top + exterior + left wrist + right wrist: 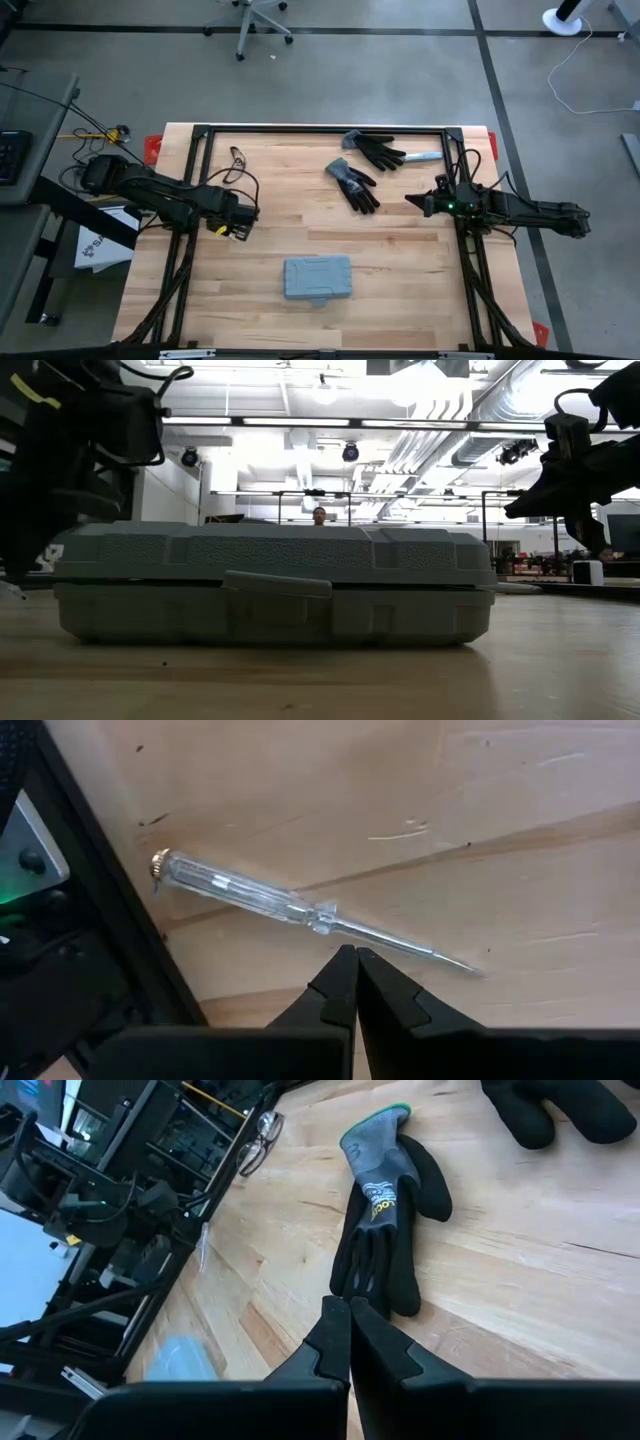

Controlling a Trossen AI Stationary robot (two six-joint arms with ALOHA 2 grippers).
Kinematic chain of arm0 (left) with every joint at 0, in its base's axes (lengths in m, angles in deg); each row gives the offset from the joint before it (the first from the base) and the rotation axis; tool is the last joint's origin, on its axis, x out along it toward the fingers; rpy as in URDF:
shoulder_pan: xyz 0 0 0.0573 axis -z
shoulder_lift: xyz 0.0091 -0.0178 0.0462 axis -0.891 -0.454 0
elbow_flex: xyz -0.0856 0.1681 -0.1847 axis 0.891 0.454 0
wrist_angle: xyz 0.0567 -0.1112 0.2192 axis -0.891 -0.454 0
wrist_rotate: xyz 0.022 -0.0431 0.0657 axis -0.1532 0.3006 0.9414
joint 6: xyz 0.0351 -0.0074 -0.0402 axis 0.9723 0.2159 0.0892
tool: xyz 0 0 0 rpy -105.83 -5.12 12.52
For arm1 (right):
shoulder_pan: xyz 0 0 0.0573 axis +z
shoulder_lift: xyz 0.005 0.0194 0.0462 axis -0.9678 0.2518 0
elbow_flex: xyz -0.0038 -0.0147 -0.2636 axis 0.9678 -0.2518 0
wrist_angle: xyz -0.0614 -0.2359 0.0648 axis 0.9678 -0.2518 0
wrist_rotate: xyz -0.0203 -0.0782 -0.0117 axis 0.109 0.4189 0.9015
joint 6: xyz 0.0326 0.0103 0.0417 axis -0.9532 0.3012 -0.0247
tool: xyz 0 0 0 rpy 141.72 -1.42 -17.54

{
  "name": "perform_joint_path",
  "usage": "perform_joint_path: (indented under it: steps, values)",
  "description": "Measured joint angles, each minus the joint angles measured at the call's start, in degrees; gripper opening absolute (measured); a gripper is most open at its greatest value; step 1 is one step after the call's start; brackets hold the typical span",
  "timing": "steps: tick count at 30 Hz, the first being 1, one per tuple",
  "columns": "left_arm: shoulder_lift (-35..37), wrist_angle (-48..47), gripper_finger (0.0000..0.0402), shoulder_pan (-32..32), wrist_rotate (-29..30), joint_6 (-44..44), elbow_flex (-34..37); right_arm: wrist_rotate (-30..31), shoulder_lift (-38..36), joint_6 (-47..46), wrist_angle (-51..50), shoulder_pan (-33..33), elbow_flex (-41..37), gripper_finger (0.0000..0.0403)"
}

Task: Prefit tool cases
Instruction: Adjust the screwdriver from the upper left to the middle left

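Observation:
The grey-blue tool case (318, 278) lies flat and closed on the wooden table near its front edge, and it fills the low view (275, 585) with its latch tab toward the camera. My left gripper (238, 218) is shut and points down at the table's left side. Its fingertips (355, 965) stand just beside the metal shaft of a clear-handled screwdriver (290, 905) that lies flat on the wood. My right gripper (412, 200) is shut and hangs at the table's right side (350, 1315), pointing toward a black-and-grey glove (385, 1220). Neither gripper is near the case.
Two work gloves (352, 185) (375, 150) lie at the far right of centre, with a light-blue tool (425, 157) beside the farther glove. A pair of glasses (238, 158) lies at the far left. Black frame rails (195, 180) border the table.

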Motion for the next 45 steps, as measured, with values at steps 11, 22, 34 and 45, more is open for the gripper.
perform_joint_path:
  steps: [11,22,34,45]
  values:
    - [0.0,0.3,0.0000,0.4,-0.1,-1.3,0.1,0.0,0.0,0.0,0.0,0.0,0.0,0.0000]
    - [-2.3,5.0,0.0000,1.7,-3.4,-3.2,3.6,-0.2,0.0,0.0,0.0,0.0,0.0,0.0000]
    - [-1.5,1.9,0.0000,2.7,-1.6,-2.0,1.6,-1.0,0.0,-0.6,0.0,0.0,0.0,0.0000]
    - [-1.7,3.2,0.0000,2.6,4.0,-7.8,2.6,-0.5,0.0,-0.4,0.0,0.0,0.0,0.0000]
